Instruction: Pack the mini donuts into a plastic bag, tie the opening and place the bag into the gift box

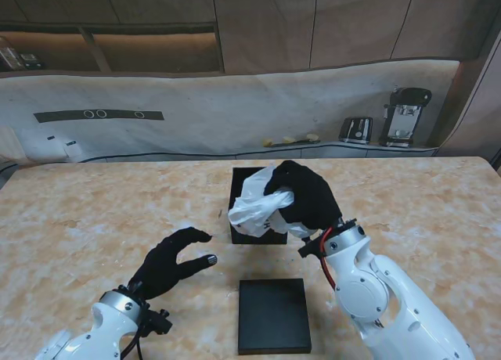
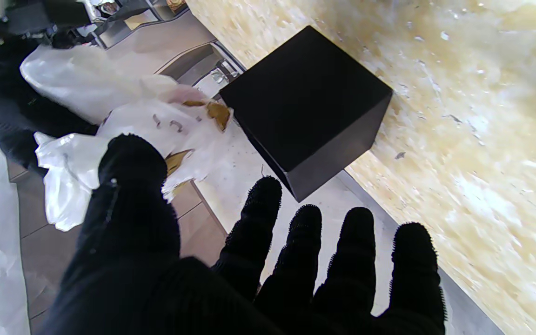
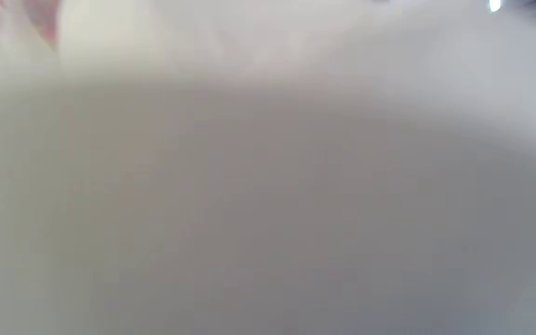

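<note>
We lower the bagged donuts into the gift box.
Our right hand (image 1: 307,194) grips the plastic bag (image 1: 254,203) over the gift box (image 1: 241,233); left hand (image 1: 168,263) idle, fingers spread. We should centre it before releasing.

My right wrist view is a pale grey blur with nothing in it I can make out. From the stand, the crumpled white plastic bag (image 1: 257,205) and my black-gloved right hand (image 1: 307,196) cover most of the open black square gift box (image 1: 244,233), hiding its inside. In the left wrist view, brownish shapes show through the bag (image 2: 175,125), too indistinct to identify.
</note>
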